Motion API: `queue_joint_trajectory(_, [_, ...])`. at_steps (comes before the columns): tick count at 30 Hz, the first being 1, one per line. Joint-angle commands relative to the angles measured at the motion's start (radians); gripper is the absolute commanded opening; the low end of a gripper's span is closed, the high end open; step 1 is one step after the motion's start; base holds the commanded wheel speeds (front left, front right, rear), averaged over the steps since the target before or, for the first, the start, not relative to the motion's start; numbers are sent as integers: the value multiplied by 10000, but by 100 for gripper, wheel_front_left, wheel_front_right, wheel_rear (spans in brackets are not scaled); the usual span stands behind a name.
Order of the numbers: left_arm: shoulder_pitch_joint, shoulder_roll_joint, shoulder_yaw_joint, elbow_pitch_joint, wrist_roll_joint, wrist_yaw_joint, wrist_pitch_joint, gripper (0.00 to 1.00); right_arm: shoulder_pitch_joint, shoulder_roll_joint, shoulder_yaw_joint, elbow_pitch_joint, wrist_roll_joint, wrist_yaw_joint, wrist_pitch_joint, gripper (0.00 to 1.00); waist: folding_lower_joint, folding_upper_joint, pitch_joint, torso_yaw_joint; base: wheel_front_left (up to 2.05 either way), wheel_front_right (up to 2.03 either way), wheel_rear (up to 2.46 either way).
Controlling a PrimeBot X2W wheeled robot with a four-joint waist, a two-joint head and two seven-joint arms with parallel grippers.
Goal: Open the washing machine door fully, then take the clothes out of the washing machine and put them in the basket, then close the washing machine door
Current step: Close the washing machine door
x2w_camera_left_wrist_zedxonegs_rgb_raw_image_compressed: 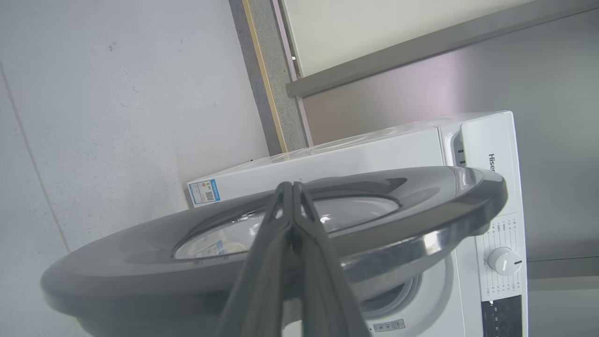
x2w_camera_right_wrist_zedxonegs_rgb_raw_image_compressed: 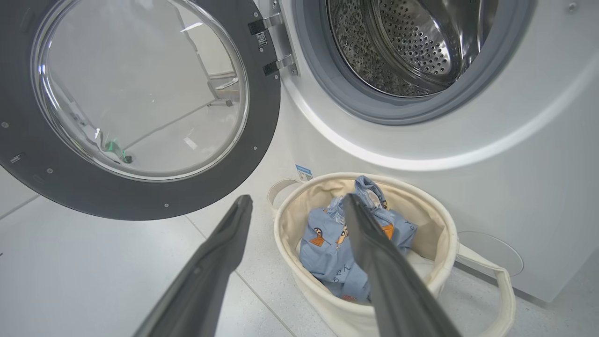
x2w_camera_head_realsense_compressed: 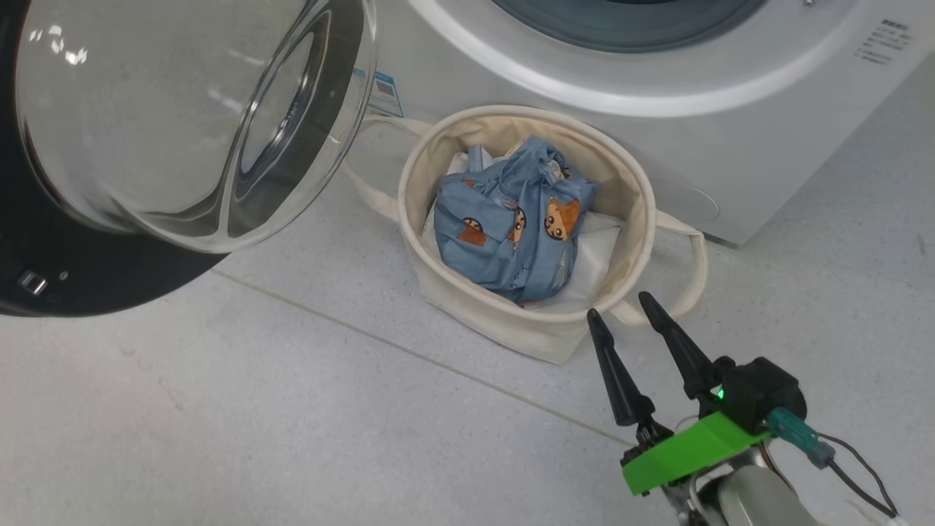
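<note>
floor (x2w_camera_head_realsense_compressed: 219, 438); basket (x2w_camera_head_realsense_compressed: 497, 321) seemingly beyond right hand (x2w_camera_head_realsense_compressed: 619, 305)

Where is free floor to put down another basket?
Bare grey floor lies between the black-rimmed glass door, the round cream canvas basket and the right end effector. Crowded: the basket, holding blue printed clothes, close to the white washing machine.

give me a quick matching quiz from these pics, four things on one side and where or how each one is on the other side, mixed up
1 door
2 clothes
3 right gripper
4 left gripper

A fingers shut together
B lying in the basket
C swung open
D fingers apart, holding nothing

Pairs: 1-C, 2-B, 3-D, 4-A
</note>
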Motion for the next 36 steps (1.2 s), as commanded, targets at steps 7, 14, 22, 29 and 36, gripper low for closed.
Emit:
queue_joint_trajectory(7, [178, 637, 116, -974, -100, 397, 695, 0, -281, 98, 155, -290, 17, 2, -122, 100, -1, 0, -92, -231, 0, 0, 0])
queue_joint_trajectory(14, [541, 646, -3, -1762, -224, 815, 1222, 0, -400, 184, 114, -325, 120, 2, -122, 100, -1, 0, -76, -384, 0, 0, 0])
queue_joint_trajectory(22, [1296, -32, -381, -2884, -498, 1130, 1777, 0, -360, 258, 16, -197, 375, 2, -122, 100, -1, 0, -620, -433, 0, 0, 0])
queue_joint_trajectory(29, [2005, -572, -1183, -4036, -232, 1012, 2066, 0, -247, 267, -139, -280, 763, 2, -122, 100, -1, 0, -994, -449, 0, 0, 0])
queue_joint_trajectory(36, [2184, -1372, -2004, -4650, 457, 416, 1472, 0, -133, 268, -376, -306, 949, 2, -122, 100, -1, 0, -1193, -513, 0, 0, 0])
